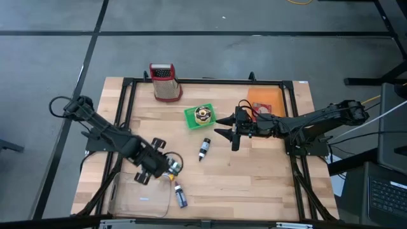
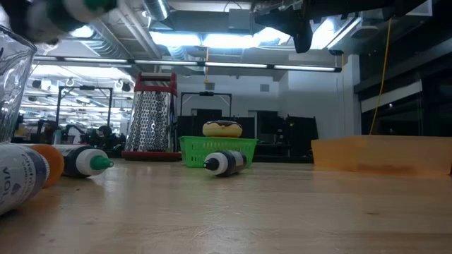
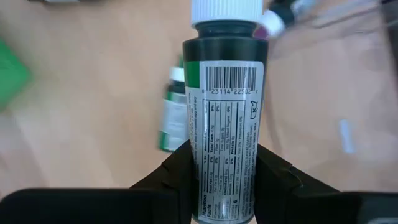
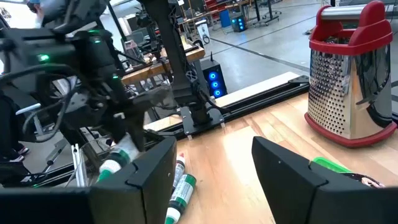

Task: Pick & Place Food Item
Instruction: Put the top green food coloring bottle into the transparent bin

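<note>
Gripper on my left arm (image 3: pixel 225 180): pinching a dark bottle (image 3: pixel 226 118) with a white cap, label and barcode facing my wrist camera, held clear of the desk (image 1: pixel 254 172) over its near-left part. From above the left gripper (image 1: pixel 154 164) sits just beside a clear plastic container (image 1: pixel 143 197) lying at the desk's front-left corner.

Directly around it: a small bottle (image 1: pixel 180 196) lies flat by the container's right edge, and the left wrist view shows a green-labelled bottle (image 3: pixel 173 112) lying on the wood below the held one.

Further out, mid-desk: a dark bottle (image 1: pixel 204 149) on its side, cap toward the front. Behind it a green basket (image 1: pixel 200 116) holding a doughnut (image 2: pixel 222 128). Back-left of that stands a metal grater (image 1: pixel 165 81) with a red top, upright at the rear edge. An orange tray sits at the back-right.

My right gripper (image 1: pixel 231 132) hangs above the desk's middle-right, fingers partly open, holding nothing, near the basket and the lying dark bottle.
</note>
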### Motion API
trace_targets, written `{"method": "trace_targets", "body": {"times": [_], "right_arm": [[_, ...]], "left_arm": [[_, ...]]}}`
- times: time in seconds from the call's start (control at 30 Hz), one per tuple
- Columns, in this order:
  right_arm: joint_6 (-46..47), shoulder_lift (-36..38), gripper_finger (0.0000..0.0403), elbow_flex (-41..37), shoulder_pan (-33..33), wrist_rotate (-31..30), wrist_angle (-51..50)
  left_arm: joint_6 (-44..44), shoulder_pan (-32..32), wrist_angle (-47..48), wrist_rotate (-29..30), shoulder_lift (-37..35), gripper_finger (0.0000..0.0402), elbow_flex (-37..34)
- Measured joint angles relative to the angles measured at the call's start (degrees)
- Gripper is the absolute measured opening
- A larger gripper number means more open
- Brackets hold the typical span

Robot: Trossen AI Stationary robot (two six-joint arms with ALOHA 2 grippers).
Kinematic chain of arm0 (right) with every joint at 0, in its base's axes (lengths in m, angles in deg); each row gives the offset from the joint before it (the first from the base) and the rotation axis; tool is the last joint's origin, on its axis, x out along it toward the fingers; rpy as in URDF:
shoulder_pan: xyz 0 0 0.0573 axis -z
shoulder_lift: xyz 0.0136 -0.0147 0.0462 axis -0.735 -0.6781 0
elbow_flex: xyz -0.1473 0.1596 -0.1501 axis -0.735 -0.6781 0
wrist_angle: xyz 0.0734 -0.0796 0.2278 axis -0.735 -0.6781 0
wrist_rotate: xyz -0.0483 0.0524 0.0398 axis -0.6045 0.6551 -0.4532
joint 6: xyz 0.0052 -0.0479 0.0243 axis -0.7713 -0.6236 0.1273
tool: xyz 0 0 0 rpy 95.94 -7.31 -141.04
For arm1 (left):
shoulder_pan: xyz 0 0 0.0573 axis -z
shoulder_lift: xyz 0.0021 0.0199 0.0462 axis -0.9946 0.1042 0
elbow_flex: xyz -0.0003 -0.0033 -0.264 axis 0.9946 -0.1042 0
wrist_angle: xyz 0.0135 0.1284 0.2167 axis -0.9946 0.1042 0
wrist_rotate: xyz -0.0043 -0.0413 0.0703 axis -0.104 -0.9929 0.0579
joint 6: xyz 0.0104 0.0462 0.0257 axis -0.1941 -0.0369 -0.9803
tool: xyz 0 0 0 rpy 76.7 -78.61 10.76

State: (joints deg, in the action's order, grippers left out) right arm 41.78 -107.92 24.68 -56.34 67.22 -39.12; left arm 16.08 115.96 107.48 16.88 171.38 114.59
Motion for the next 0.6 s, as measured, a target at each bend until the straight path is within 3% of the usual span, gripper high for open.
{"method": "trace_targets", "body": {"times": [0.33,0.6], "right_arm": [[-0.4,0.0,0.0213,0.0,0.4,0.2,1.5],[-2.2,0.0,0.0213,0.0,2.1,0.9,3.5]], "left_arm": [[23.0,12.0,-0.7,-0.9,0.0,0.0108,0.0],[36.0,18.9,-3.3,0.1,3.3,0.0108,0.0]]}}
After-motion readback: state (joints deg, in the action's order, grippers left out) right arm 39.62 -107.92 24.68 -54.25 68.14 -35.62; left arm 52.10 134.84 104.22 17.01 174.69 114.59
